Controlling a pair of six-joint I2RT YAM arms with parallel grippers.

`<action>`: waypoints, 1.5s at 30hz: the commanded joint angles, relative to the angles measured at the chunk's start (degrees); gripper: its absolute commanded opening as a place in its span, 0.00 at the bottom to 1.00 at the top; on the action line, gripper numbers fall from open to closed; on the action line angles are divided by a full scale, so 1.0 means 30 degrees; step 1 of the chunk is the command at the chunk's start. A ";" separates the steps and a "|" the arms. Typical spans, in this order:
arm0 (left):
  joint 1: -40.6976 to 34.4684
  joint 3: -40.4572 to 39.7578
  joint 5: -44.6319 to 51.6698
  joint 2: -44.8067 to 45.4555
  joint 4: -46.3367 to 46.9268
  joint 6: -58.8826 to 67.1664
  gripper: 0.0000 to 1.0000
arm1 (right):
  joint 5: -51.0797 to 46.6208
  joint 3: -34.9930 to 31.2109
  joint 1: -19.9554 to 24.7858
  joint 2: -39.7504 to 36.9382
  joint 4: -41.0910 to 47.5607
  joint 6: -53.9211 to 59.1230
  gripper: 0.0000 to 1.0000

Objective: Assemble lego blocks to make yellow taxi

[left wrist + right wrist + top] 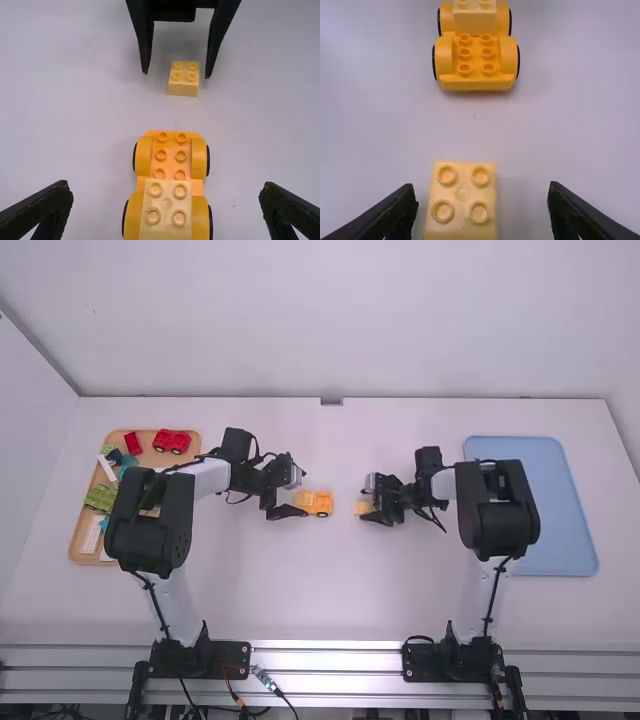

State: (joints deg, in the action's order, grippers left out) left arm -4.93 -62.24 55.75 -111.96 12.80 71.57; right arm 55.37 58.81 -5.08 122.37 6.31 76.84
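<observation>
Yellow car base (170, 145) is sitting on the counter (330, 590), with a pale block (166, 212) on the end nearer my left jaws, and those are wide apart. Right jaws are apart too, one finger either side of the loose yellow block (462, 194), not touching it. Red car's (171, 441) on the tan tray (148, 459) btw.

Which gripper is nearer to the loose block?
Right. The right gripper is at the loose block, open jaws either side; the left gripper is at the car's opposite end, the car between.
</observation>
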 commanded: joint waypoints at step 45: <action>0.0146 -0.0221 0.0639 -0.0227 0.0153 -0.0080 0.99 | -0.0474 0.0670 -0.0197 0.0292 0.1428 -0.1042 0.42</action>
State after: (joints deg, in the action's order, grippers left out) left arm -4.93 -62.24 55.77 -111.98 12.82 71.57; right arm 53.58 60.42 -5.41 122.37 10.46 73.19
